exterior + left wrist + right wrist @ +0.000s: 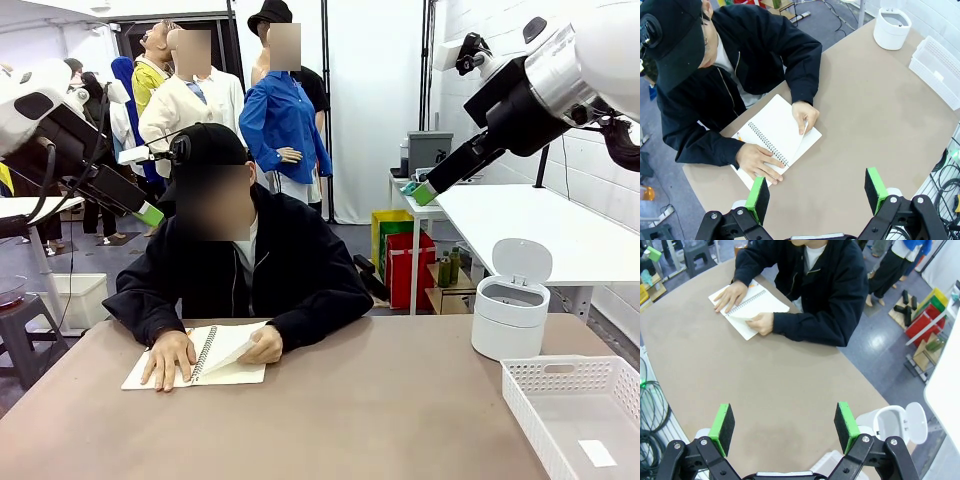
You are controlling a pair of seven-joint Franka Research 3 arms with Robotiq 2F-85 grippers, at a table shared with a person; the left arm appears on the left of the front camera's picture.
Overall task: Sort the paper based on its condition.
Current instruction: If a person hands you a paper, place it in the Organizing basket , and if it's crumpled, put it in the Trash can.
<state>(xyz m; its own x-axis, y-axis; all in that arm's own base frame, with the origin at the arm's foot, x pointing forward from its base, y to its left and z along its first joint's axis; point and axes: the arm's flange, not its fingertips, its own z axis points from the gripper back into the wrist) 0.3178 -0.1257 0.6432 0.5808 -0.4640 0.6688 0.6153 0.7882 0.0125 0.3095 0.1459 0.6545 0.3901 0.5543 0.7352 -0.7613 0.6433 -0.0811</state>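
Observation:
The paper is a white spiral notebook (222, 357) lying open on the brown table in front of the person. One hand (170, 357) presses flat on its left page, and the other hand (265, 345) lifts the edge of a right-hand page (799, 141). My left gripper (816, 195) hangs open high above the table's near side, well clear of the notebook (775, 135); it is also in the front view, left gripper (148, 213), at the upper left. My right gripper (784, 426) is open too, raised above the table, with the notebook (751, 310) far off. It appears in the front view as right gripper (424, 192).
A small white bin (510, 318) with its lid flipped up stands at the table's right. A white slotted basket (575, 385) holding a small slip sits at the near right corner. The person leans over the far edge.

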